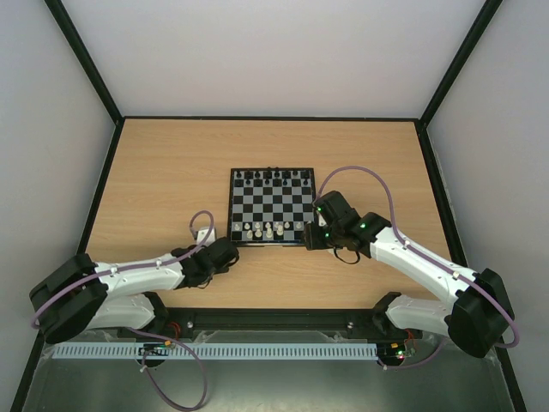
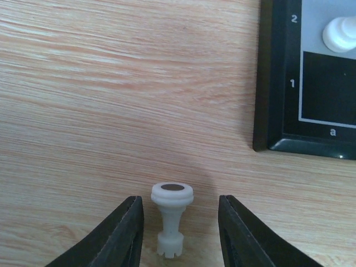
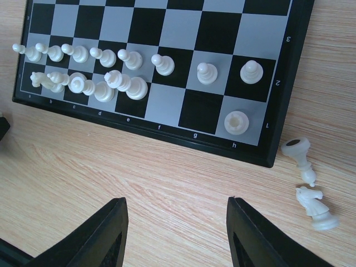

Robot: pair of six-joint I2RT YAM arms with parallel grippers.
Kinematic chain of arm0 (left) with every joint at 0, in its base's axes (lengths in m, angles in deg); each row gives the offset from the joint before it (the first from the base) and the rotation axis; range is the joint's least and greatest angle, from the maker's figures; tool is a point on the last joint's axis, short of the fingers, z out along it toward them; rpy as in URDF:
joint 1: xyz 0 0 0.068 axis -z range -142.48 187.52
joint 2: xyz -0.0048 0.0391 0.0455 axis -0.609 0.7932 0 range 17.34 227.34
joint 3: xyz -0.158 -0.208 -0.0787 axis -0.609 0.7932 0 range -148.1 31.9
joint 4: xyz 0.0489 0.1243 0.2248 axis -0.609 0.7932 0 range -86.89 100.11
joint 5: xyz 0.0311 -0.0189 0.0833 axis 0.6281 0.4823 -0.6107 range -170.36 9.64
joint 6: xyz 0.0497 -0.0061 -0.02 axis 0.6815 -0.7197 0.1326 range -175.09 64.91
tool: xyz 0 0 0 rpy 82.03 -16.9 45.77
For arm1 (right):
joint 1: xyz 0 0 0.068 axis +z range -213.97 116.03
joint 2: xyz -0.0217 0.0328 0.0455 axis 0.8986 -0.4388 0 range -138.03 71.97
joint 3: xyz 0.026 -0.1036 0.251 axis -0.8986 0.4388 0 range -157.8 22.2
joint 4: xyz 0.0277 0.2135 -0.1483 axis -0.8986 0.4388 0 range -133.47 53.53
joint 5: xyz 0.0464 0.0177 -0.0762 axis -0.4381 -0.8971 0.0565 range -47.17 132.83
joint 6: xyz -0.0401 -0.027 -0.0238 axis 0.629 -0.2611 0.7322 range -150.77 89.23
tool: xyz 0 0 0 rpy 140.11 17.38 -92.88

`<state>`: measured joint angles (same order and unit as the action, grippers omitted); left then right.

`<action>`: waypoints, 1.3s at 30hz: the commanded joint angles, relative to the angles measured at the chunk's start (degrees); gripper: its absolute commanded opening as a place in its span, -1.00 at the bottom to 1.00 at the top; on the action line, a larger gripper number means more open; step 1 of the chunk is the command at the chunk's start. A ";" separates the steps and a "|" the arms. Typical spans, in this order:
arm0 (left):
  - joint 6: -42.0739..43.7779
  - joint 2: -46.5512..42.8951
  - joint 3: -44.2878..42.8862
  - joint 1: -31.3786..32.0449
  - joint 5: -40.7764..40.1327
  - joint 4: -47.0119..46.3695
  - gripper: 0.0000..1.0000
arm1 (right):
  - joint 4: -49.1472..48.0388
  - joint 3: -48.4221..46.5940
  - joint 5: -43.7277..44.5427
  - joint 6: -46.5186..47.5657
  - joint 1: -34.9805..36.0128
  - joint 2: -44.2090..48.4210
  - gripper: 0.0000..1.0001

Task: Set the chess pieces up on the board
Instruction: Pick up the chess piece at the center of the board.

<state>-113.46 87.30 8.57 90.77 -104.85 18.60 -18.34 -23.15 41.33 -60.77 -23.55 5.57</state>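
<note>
The left hand [image 2: 179,200] straddles a toppled white rook [image 2: 171,217] on the table [image 2: 111,83] beside the board [image 2: 271,83]'s empty a1 corner, fingers apart and not touching, lined up to pinch it; the right hand [image 3: 175,203] waits, also apart and empty

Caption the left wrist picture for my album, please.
Left gripper open around a toppled white rook on the table, near the board corner a1.

board [image 2: 271,111] frame, left side: white digits "2" and "1"
board frame, near side at the corner: letter "a"
right wrist view, near side: letters "a" to "h", small
right wrist view, right side: digits "3", "2", "1"
</note>
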 commanded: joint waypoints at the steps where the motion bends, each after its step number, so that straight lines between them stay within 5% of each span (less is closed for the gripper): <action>1: -4.09 0.83 2.47 1.60 4.14 5.59 -0.16 | 0.65 0.78 -0.52 0.29 0.26 0.57 -0.01; 6: -6.45 0.53 3.01 3.28 3.54 6.22 -0.17 | 0.53 0.87 -0.52 0.29 0.31 0.56 -0.01; 17: -7.20 3.52 3.13 4.79 2.92 4.22 -0.65 | 0.57 1.00 -0.57 0.21 0.31 0.82 -0.01; 27: -5.35 2.38 0.12 6.15 3.51 7.25 -0.88 | 0.68 0.88 -0.74 0.20 0.44 0.65 -0.01; 39: 11.11 -16.91 -6.21 19.20 24.93 0.99 -0.81 | -0.14 2.00 -21.28 1.49 0.44 4.33 0.02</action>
<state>-108.94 77.18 2.73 107.49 -90.09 22.86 -18.63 -22.82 31.34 -60.07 -23.44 7.00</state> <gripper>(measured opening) 0.115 0.505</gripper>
